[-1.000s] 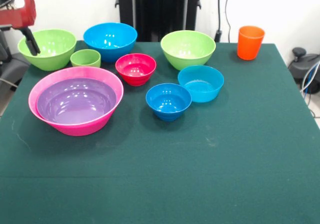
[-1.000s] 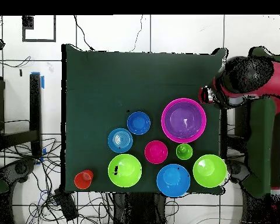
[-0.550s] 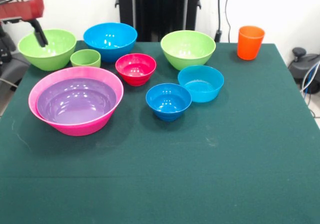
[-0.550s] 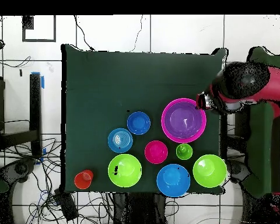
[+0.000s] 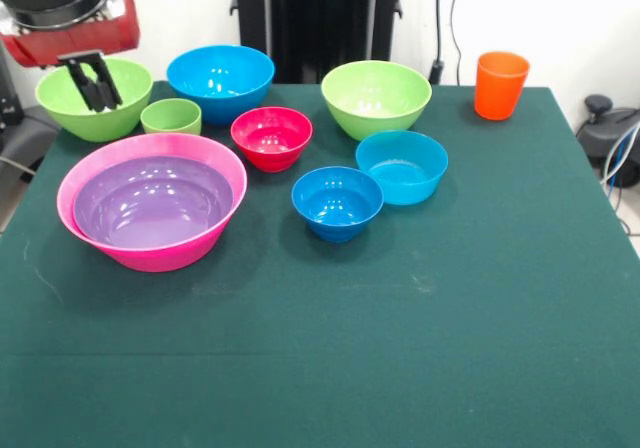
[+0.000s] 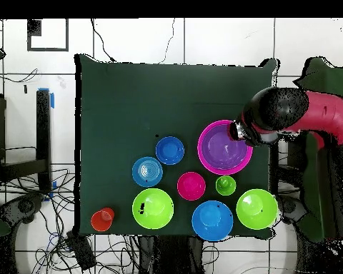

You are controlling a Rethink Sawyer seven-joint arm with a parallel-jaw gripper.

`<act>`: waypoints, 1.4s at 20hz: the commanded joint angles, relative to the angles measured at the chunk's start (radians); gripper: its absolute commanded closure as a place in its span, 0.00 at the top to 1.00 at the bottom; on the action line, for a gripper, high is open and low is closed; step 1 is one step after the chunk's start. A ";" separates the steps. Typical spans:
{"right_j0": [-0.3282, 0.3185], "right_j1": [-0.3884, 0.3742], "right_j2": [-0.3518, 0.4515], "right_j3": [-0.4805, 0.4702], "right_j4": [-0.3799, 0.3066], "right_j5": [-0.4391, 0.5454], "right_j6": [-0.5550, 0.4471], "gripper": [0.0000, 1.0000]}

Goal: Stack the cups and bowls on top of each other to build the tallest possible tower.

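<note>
My gripper (image 5: 97, 83) hangs closed and empty above the far left rim of the huge pink bowl (image 5: 150, 256), which holds the wide purple bowl (image 5: 150, 203). In the overhead view the gripper (image 6: 239, 132) is over the pink bowl's (image 6: 206, 158) right rim. Behind it stands a lime-green bowl (image 5: 58, 106) with the short green cup (image 5: 171, 116) beside it. The large blue bowl (image 5: 220, 78), small red bowl (image 5: 271, 136), second lime-green bowl (image 5: 376, 98), teal bowl (image 5: 401, 166) and small blue bowl (image 5: 337, 201) stand separately. At the far right corner is the orange cup (image 5: 500, 85).
All of this stands on a dark green table (image 5: 400, 318). The red arm (image 6: 324, 118) reaches in from beyond the table's edge. A black pedestal (image 5: 318, 18) stands behind the table, with cables and a dark device (image 5: 610, 128) at the right.
The gripper has moved from just beside the pink bowl's rim to over it. It has closed, and both fingers now show. The bowls and cups have not moved.
</note>
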 commanded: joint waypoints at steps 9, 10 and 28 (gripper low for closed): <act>0.055 0.049 -0.074 0.112 -0.019 -0.221 0.046 0.00; 0.055 0.070 -0.078 0.107 -0.021 -0.233 0.046 0.00; 0.060 0.112 -0.149 0.129 -0.050 -0.372 0.050 0.00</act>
